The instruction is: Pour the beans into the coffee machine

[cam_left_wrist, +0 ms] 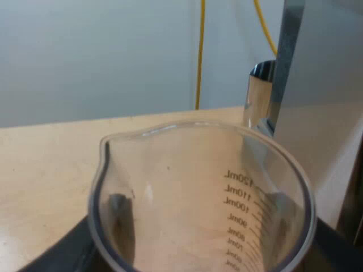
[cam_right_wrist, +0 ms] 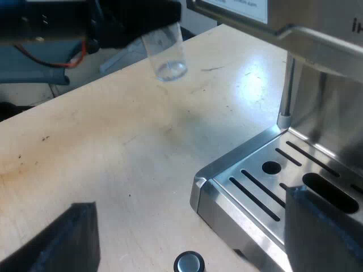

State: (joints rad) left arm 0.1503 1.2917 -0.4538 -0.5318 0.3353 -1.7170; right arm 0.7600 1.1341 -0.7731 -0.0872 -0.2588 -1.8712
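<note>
The left gripper (cam_left_wrist: 198,256) is clenched on a clear measuring glass (cam_left_wrist: 187,170), one black finger (cam_left_wrist: 54,256) pressed to each side of it; the glass faces the camera mouth first, its pouring lip to one side and a printed millilitre scale, topped by 120mL, running down its inner wall; beyond its rim lies a pale wooden table (cam_left_wrist: 45,164); past that stands the flat steel side of the espresso machine (cam_left_wrist: 323,85), with a shiny metal cylinder (cam_left_wrist: 260,96) just beside it.

The right gripper (cam_right_wrist: 193,232) is released, its two black fingers (cam_right_wrist: 62,241) spread wide and holding nothing; it hovers over the table (cam_right_wrist: 113,141) at the corner of the espresso machine's (cam_right_wrist: 317,34) slotted steel drip tray (cam_right_wrist: 266,187); a small round knob (cam_right_wrist: 189,263) with a dark rim sits on the wood between the fingers; a thin steam wand (cam_right_wrist: 288,90) hangs above the tray's far corner; farther off, the left gripper (cam_right_wrist: 161,28) holds the measuring glass (cam_right_wrist: 165,54) base down, slightly tilted, above the table and well apart from the machine; the glass looks clear right through.
</note>
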